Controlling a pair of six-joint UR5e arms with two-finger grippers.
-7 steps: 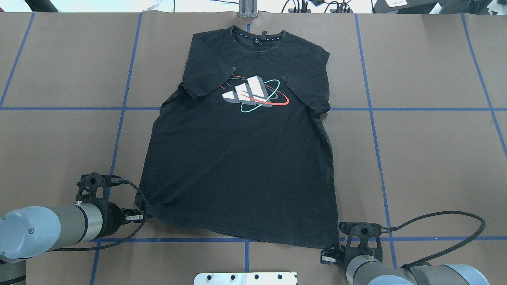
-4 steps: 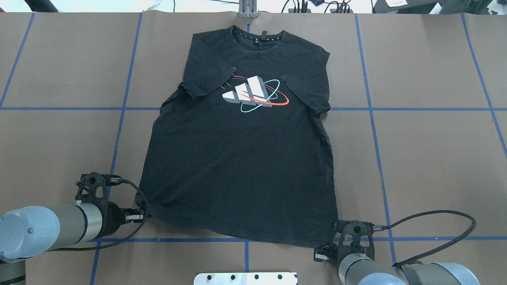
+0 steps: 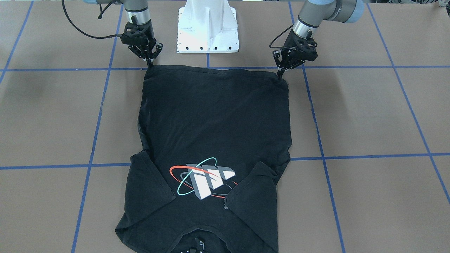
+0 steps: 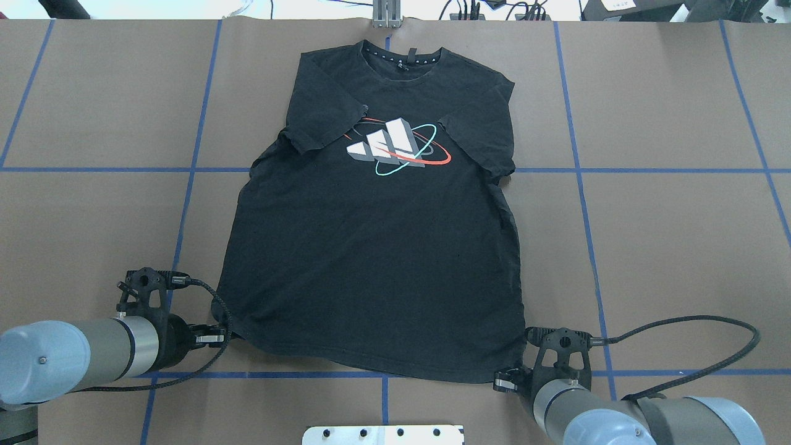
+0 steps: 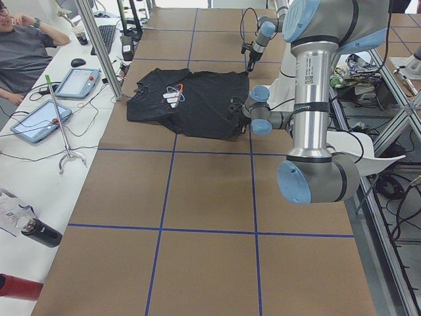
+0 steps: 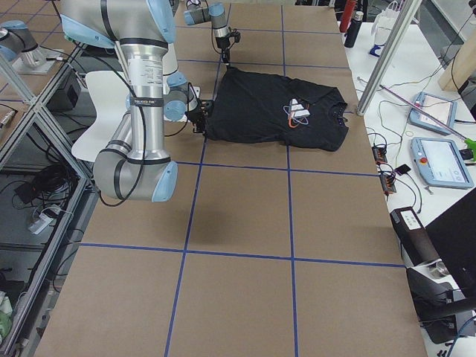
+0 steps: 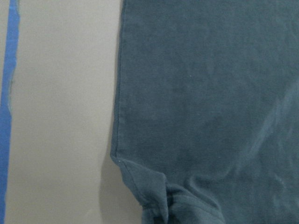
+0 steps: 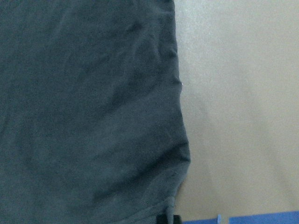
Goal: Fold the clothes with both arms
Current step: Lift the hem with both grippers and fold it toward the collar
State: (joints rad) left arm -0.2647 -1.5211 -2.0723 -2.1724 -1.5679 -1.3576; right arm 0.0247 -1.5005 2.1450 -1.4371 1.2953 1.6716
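Down at the near edge of the black T-shirt (image 4: 371, 259), both arms have hold of the hem (image 4: 371, 368), one at each bottom corner. The left gripper (image 4: 217, 337) points nearly straight down, low over the table (image 4: 680, 247), its fingers pinched together on the corner of cloth just ahead of its tips; in the front-facing view the same left gripper (image 3: 280, 72) narrows to a point right on that corner. The right gripper (image 4: 503, 383) has its jaws closed likewise on the other corner, and from across the table the right gripper (image 3: 150, 64) meets the fabric at its very tip. The hem runs between the two grippers with slight sag and a few wrinkles near each pinch. Beyond the fingertips, away from the robot, the shirt lies flat and print-side up, with the chest print (image 4: 395, 148) far from both grippers and the collar (image 4: 401, 55) farthest of all. Both sleeves (image 4: 321, 117) are turned inward onto the chest, beside the print. Each wrist camera shows only dark fabric, bunched slightly at the corner nearest the fingers, with bare table beside it. Behind the grippers, between the two arms, stands the white pedestal (image 3: 208, 28).
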